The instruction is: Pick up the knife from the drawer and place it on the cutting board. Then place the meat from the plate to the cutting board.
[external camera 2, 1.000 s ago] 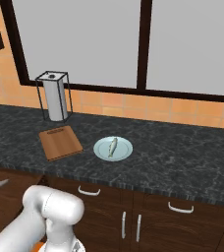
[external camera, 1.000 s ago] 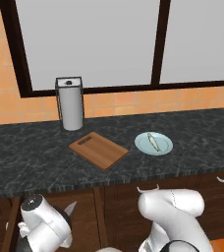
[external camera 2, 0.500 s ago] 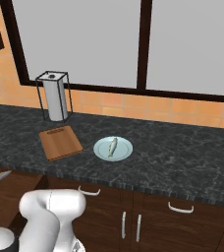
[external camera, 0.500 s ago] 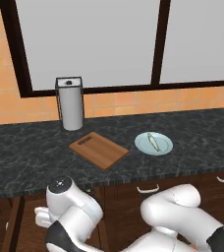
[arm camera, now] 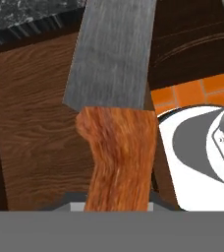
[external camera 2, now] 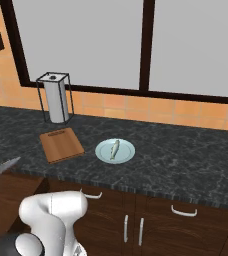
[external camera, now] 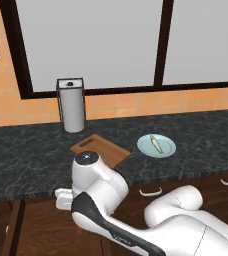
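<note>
Flanking the cutting board (external camera 2: pixel 61 144) (rear side): towel holder (external camera 2: pixel 55 98).

Left base view looked forward and down from behind the arm's left, taking in the dark counter (external camera: pixel 31 155), the cutting board (external camera: pixel 106 150), the plate (external camera: pixel 166 146) and the windows. Right base view faced the same counter (external camera 2: pixel 186 155) from the arm's right; both shared board (external camera 2: pixel 61 145), plate (external camera 2: pixel 127 151) and paper towel holder (external camera 2: pixel 55 97). Hand view sat very close along the knife (arm camera: pixel 115 118), handle nearest the lens, blade running away.
</note>
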{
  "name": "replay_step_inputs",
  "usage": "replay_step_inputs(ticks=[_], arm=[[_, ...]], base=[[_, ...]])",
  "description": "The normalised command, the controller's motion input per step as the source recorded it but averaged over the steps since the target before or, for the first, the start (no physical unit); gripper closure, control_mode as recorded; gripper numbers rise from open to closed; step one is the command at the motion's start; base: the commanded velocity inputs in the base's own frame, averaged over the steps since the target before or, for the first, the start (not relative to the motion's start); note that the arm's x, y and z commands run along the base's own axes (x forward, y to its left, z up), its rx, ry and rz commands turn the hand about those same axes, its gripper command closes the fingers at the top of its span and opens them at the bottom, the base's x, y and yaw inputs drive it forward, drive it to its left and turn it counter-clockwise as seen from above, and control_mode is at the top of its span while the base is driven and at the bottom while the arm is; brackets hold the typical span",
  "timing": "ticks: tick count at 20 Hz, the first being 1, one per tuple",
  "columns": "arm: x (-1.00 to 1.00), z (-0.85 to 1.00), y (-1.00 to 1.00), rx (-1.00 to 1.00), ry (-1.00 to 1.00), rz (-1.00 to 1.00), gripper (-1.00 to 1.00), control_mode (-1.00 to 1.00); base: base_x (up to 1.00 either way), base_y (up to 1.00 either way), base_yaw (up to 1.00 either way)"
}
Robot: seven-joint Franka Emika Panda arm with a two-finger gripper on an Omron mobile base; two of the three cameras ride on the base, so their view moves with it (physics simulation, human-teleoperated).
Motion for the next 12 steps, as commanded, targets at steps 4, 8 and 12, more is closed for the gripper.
replay_step_inputs(ticks=[4, 8, 12], arm=[[0.30, 0.49, -0.57, -0.10, 0.10, 0.14, 1.00, -1.00], [0.28, 0.28, -0.61, -0.10, 0.09, 0.14, 1.00, -1.00], [0.37, 0.04, -0.58, -0.10, 0.02, 0.21, 1.00, -1.00]], base=[[0.00, 0.00, 0.00], [0.00, 0.00, 0.00], [0.00, 0.00, 0.00]])
